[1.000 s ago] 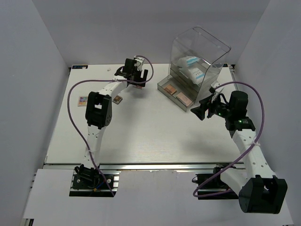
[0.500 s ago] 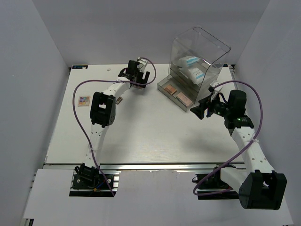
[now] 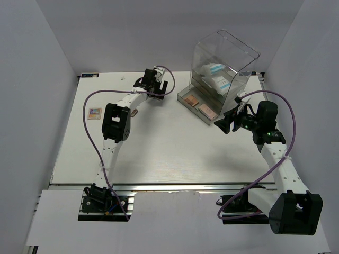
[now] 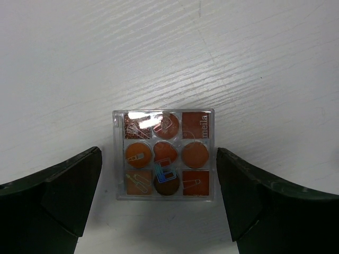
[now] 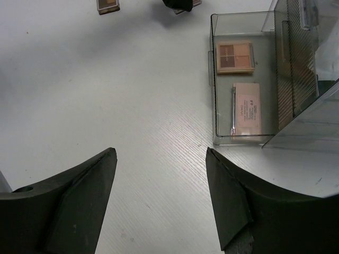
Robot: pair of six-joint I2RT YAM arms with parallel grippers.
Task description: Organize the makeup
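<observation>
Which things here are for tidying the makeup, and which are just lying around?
For the job:
- square palette
- colourful palette lying far left
- tan palette and pink palette in the tray
- pouches
- clear box to fill

Just there:
- purple cables
- table

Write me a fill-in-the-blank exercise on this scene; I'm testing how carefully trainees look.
The jaws of the left gripper stand ____ on either side of the square palette.
That palette shows ____ colour pans under its clear lid.
The clear tray holds ____ palettes.
The right gripper holds ____.
Missing words: open; nine; two; nothing.
</observation>
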